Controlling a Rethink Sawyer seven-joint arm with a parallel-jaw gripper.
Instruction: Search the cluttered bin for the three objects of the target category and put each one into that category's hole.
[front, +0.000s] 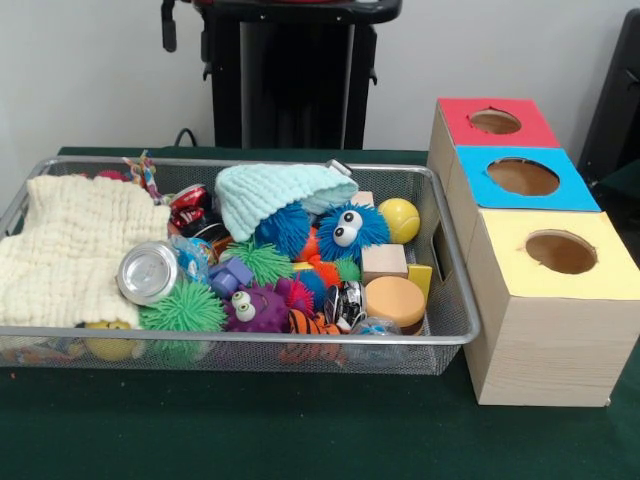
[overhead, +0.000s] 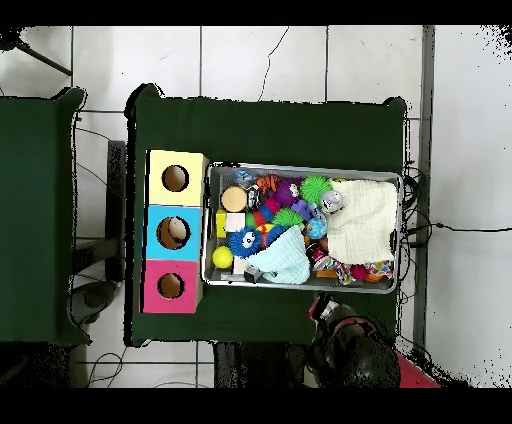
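Note:
A wire mesh bin holds a heap of toys. On top lie a blue fuzzy ball with eyes, a yellow ball, a wooden cube, a tan round disc, a purple spiky ball, green spiky balls and a metal can. Beside the bin stands a wooden box with a red-topped hole, a blue-topped hole and a yellow-topped hole. My arm is drawn back beyond the bin's edge, and its gripper is seen both from the front and from above.
A cream cloth covers one end of the bin, and a mint knitted hat lies over the toys at its back. The bin and box stand on a green table. A second green table stands apart.

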